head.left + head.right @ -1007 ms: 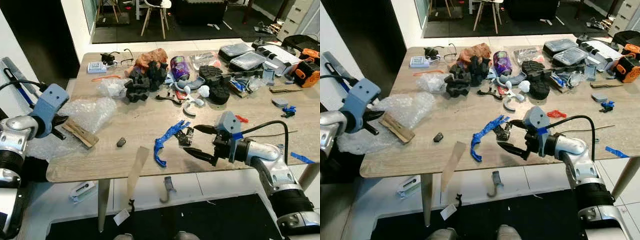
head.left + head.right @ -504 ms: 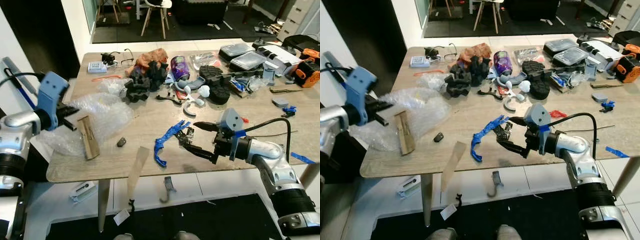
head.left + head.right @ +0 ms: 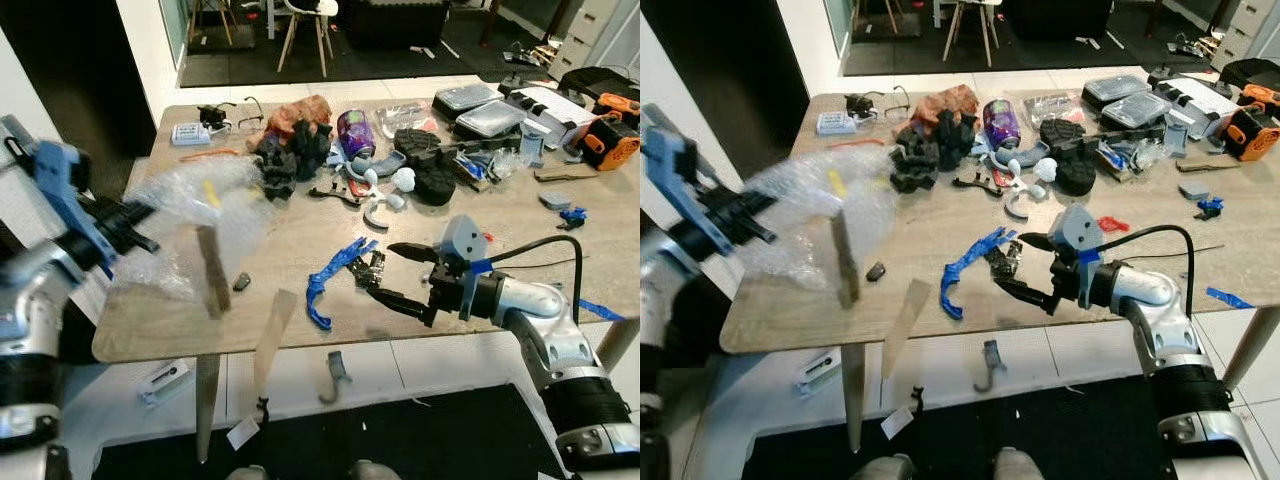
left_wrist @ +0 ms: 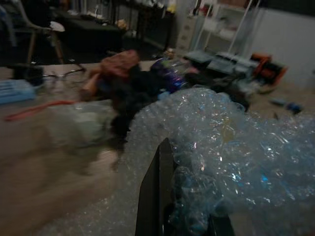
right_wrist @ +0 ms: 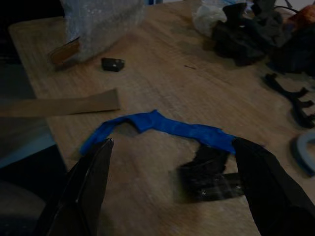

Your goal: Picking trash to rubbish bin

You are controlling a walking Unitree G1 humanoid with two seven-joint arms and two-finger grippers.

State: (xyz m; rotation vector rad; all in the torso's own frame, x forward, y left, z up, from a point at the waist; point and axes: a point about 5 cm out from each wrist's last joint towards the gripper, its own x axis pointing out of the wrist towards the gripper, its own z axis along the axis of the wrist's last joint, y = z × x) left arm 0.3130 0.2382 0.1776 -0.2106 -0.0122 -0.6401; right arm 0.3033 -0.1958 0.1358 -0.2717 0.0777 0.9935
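1 wooden table [image 3: 300, 240] is stretching across the head views, carrying clutter along its far side: black foam pieces [image 3: 290, 160], a purple can [image 3: 352, 133], clear lidded containers [image 3: 490, 110] and an orange tool [image 3: 612, 145]. 1 large sheet of bubble wrap [image 3: 195, 225] is hanging lifted above the table's left end, blurred, with a wooden stick [image 3: 210, 270] dangling upright against it. The left gripper [image 3: 125, 222] is pinching the bubble wrap's edge; in the left wrist view its black finger [image 4: 155, 196] is pressing into the crumpled plastic. The right gripper [image 3: 400, 275] is hovering low over the table's near middle, its 2 fingers spread wide on either side of a small black part [image 3: 372, 268]. 1 blue torn strip [image 3: 330, 280] is lying just beside that part, curving toward the table's front edge. 1 brown cardboard strip [image 3: 272, 335] is hanging over that edge. 1 small dark block [image 3: 241, 283] is sitting on the table near the stick's lower end.
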